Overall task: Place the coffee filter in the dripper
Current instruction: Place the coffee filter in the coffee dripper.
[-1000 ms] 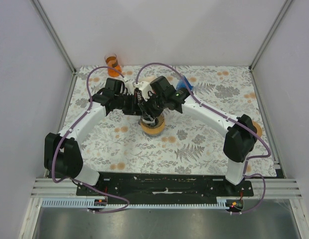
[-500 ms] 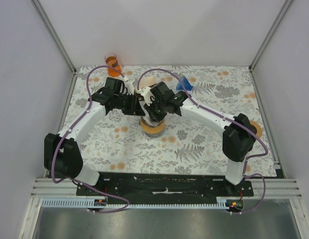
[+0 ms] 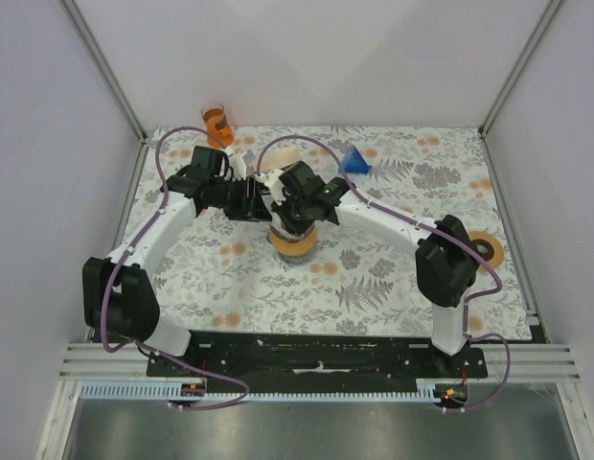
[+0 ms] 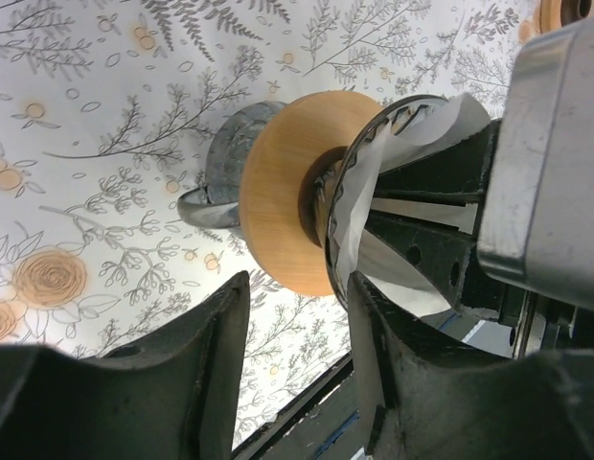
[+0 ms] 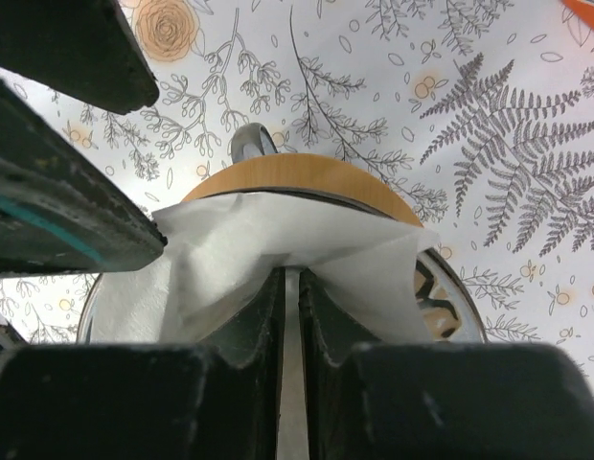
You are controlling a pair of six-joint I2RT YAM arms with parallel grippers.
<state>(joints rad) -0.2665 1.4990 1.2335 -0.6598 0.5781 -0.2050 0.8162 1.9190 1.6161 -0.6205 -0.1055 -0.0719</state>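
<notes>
The dripper stands mid-table on a round wooden collar over a grey mug. The white coffee filter sits crumpled in the dripper's wire cone, and its edge also shows in the left wrist view. Reaching down into the cone from above, my right gripper has its fingers pinched on a fold of the filter. My left gripper is beside the dripper, open, holding nothing. From above, both grippers hide the filter.
An orange cup stands at the back left corner. A blue cone-shaped object lies at the back, right of centre. A round wooden collar lies by the right edge. A floral cloth covers the table.
My left gripper has opened and drawn back to the left of the dripper. My right gripper has closed on the filter and lowered into the cone.
</notes>
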